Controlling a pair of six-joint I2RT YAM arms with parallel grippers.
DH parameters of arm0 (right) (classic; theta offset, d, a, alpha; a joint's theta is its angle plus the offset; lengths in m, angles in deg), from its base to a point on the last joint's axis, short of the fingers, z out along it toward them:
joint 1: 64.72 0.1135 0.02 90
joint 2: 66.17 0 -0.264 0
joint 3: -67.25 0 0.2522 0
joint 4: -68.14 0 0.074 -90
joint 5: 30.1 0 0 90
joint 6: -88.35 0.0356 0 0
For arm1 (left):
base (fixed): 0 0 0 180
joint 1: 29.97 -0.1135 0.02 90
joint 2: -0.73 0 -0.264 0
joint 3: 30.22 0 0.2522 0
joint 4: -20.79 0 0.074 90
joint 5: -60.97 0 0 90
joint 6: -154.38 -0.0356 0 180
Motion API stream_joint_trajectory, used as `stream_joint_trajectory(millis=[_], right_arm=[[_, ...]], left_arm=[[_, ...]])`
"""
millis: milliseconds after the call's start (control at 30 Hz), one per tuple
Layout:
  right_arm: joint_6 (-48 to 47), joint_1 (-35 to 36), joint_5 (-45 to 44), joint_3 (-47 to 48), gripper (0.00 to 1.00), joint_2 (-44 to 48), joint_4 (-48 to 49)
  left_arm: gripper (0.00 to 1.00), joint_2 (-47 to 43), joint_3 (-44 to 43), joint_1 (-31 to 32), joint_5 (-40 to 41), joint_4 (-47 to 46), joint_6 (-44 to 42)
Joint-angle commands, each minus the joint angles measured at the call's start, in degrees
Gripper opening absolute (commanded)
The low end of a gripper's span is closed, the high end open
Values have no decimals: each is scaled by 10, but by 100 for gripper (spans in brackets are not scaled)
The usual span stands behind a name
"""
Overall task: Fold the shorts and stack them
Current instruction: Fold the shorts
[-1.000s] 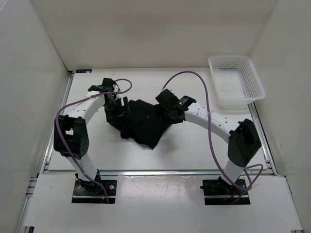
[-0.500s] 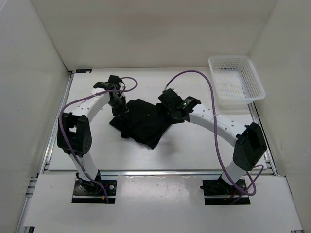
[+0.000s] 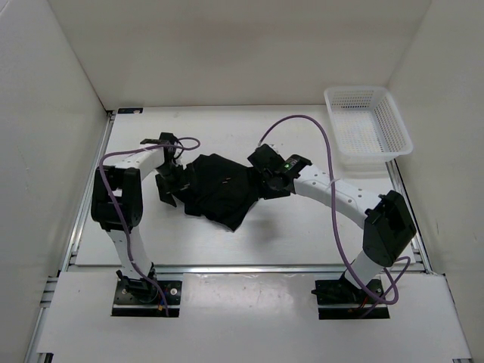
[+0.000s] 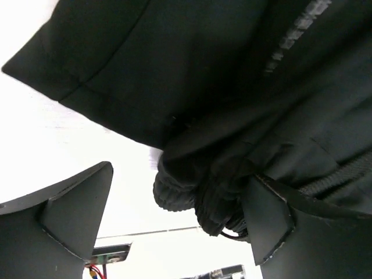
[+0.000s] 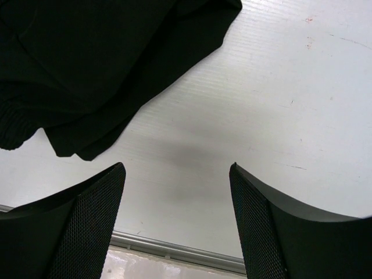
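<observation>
The shorts (image 3: 219,189) lie as a crumpled black heap at mid-table, between my two claws, neither flattened nor folded.

My left claw (image 4: 177,174) stands wide open at the heap's left edge. A bunched roll of waistband (image 4: 189,195) sits between its fingers, with a cord (image 4: 340,174) that looks like the drawstring. Nothing is clamped. I judge this placement is meant to take the waistband so the cloth can be spread.

My right claw (image 5: 176,168) is also spread wide and holds nothing. It hangs over bare table (image 5: 279,87) just beside the heap's right edge, with a loose hem (image 5: 192,35) ahead of it.

The white mesh basket (image 3: 368,130) stands well apart at the far right corner and obstructs nothing. The right arm's purple cable (image 3: 295,118) arches above the table, clear of the cloth.
</observation>
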State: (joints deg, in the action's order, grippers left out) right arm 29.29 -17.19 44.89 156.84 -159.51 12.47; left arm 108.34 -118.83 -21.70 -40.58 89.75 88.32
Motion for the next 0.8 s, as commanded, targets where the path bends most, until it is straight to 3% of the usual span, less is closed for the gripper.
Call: stream_joint_trajectory(millis=[0, 133, 167, 300, 400, 500, 633, 767], right_arm=[[-5, -2, -11, -4, 77, 19, 5], [-5, -2, -11, -4, 77, 19, 5], [-5, -2, -11, 1, 77, 14, 5], [-5, -2, -16, 1, 77, 14, 5], [-5, -2, -21, 1, 77, 14, 5], [-5, -2, -21, 1, 77, 14, 5], [-5, -2, -21, 1, 77, 14, 5], [-5, -2, -21, 1, 77, 14, 5]], left_arm=[[100, -12, 2, 0, -3, -25, -2], [75, -6, 2, 0, -32, -25, -9], [57, -6, 2, 0, -43, -25, -9], [24, -1, -3, -5, -57, -25, -16], [10, -1, -8, -5, -63, -25, -21], [10, -9, -22, -5, -38, -3, -21], [10, -47, -90, 8, 56, 55, -21], [10, -54, -167, 8, 86, 93, -28]])
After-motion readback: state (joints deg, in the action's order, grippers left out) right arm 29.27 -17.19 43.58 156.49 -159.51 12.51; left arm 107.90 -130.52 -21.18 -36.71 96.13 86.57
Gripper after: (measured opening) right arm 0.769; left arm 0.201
